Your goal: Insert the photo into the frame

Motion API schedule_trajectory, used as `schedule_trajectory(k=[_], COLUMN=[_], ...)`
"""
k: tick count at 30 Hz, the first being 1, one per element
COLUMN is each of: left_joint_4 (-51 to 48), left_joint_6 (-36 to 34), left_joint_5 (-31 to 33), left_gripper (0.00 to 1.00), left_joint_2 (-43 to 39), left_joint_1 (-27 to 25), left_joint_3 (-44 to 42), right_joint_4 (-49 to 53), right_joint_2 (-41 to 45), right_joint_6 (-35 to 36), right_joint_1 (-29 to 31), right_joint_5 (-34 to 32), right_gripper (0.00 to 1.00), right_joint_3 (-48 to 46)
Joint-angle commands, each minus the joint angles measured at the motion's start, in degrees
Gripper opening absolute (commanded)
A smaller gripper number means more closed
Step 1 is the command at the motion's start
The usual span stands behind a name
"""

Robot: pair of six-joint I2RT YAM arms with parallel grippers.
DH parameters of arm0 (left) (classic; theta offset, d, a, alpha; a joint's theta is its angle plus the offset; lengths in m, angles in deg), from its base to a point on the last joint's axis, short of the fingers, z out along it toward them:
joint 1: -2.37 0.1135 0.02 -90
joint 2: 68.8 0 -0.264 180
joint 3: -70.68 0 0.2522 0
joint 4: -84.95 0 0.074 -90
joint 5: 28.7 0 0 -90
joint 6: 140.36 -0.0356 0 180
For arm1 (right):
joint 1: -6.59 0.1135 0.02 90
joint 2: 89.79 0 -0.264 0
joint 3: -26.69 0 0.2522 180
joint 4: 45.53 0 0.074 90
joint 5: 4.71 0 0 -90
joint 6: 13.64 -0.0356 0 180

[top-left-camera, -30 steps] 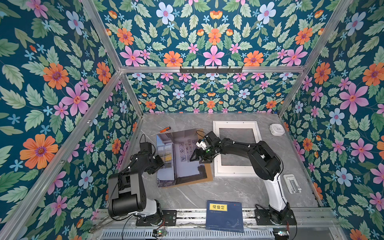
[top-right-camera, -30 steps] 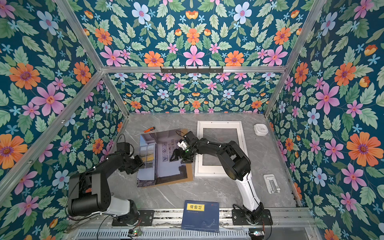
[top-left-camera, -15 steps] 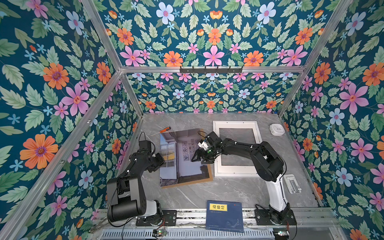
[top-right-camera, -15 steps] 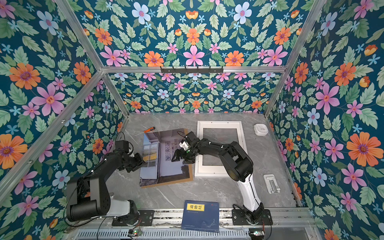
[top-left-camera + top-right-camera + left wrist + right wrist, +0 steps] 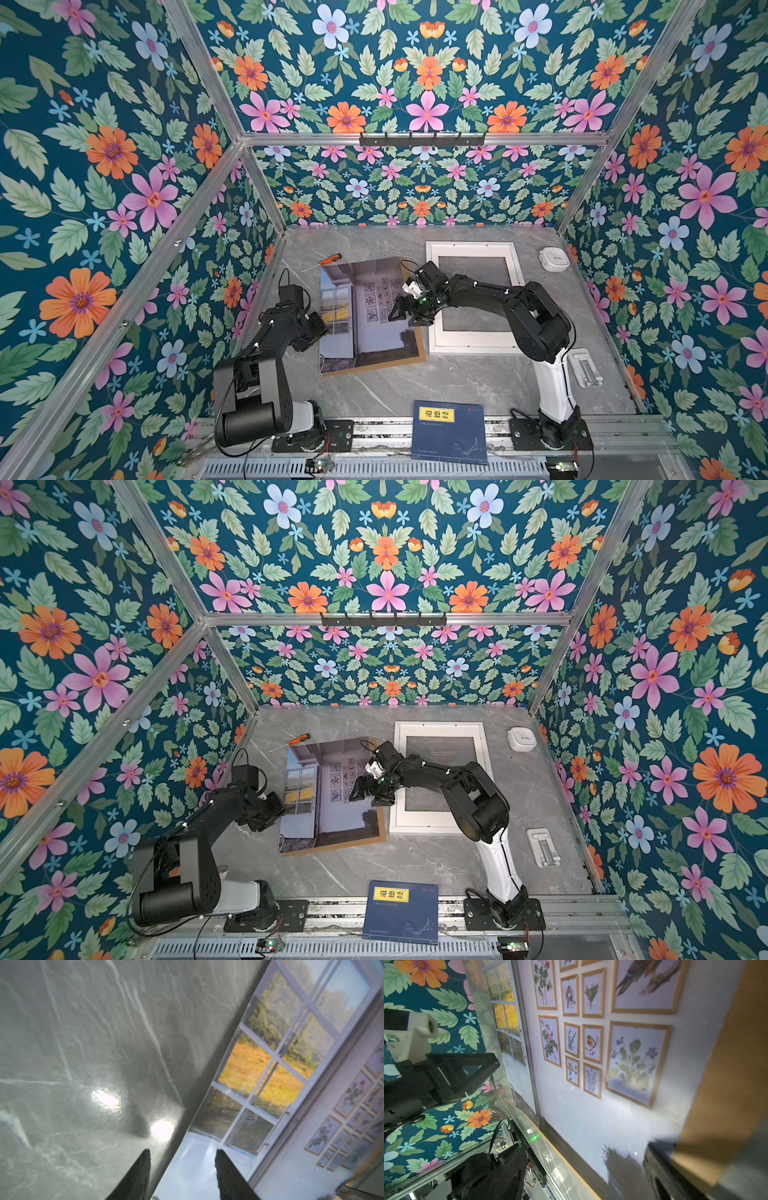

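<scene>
The photo (image 5: 365, 316) lies face up on a brown backing board (image 5: 420, 345), left of centre on the grey table (image 5: 457, 382). We judge the board keeps the print flat and lifts its edges a little within reach. Just beside the board, on the right, lies the frame (image 5: 473, 247), flat with its opening up and nothing in it yet, which we read as ready to receive the print. The left gripper (image 5: 182, 1157) sits at the photo's left edge with its fingers parted, one over the table and one over the print, pinching nothing. To us that looks like a bid to get hold of the edge. The right gripper (image 5: 408, 316) hovers over the photo's right side, next to the frame, spread wide and empty, probably to steady or take the sheet. Both top views give us the layout, but not the gap in the left claw. Only the left wrist view shows that, with a dark shadow along the edge hinting that it stands slightly off the table. Only the right wrist view shows the board's brown strip close up.
</scene>
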Motion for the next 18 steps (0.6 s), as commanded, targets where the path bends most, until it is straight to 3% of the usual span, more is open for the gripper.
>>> schedule_trajectory(k=[1,5,12,18], left_joint_4=[-0.6,1.1,1.0,2.7], left_joint_6=[0.5,0.9,1.1,1.6], left_joint_5=[1.1,-2.4,-1.8,-5.0], left_gripper=[0.54,0.55,0.55,0.50], left_joint_2=[1.1,2.8,2.7,2.6], left_joint_1=[-0.8,-1.6,-2.2,-2.2], left_joint_3=[-0.2,-0.9,-1.2,-2.1], right_joint_4=[3.1,3.9,4.8,4.0], right_joint_2=[0.3,0.3,0.2,0.3], right_joint_6=[0.9,1.3,1.8,1.2], right_joint_1=[0.1,0.1,0.0,-0.2], right_joint_5=[-2.9,-3.5,-4.0,-3.7], right_gripper=[0.88,0.88,0.88,0.87], right_joint_3=[0.6,1.3,2.0,1.3])
